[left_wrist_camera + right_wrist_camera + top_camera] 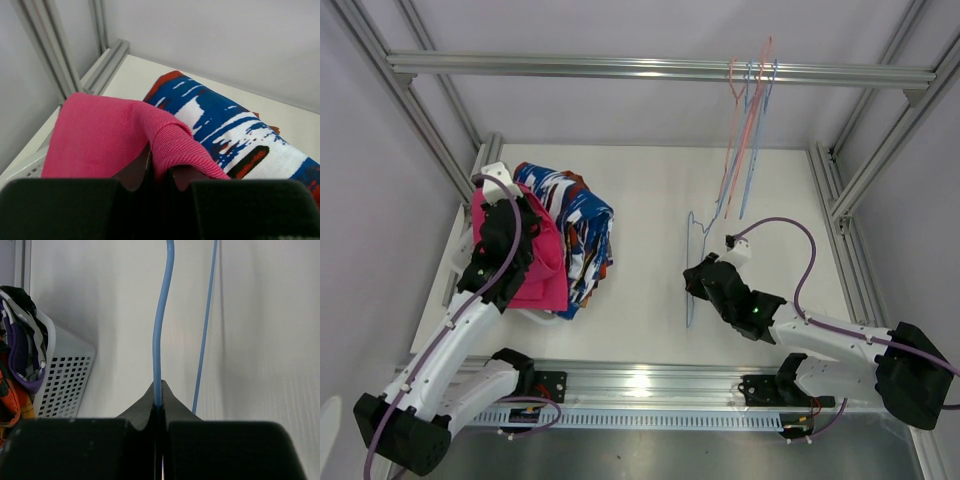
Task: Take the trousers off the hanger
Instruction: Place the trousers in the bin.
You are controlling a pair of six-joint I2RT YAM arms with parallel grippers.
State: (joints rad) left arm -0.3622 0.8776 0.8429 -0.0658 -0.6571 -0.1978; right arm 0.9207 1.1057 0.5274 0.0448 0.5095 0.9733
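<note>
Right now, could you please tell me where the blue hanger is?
In the top view, the blue hanger is right of centre over the table, pinched by the right end effector.

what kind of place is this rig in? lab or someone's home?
Looks like a lab test cell, not a home: aluminium extrusion frame boxing a white table, plain walls, wire hangers hooked on its crossbar.

White tabletop (650,190) inside an aluminium frame. Crossbar (620,68) spans the far side; orange and blue wire hangers (748,120) hang from it. White perforated basket (65,375) at tabletop's left.
</note>
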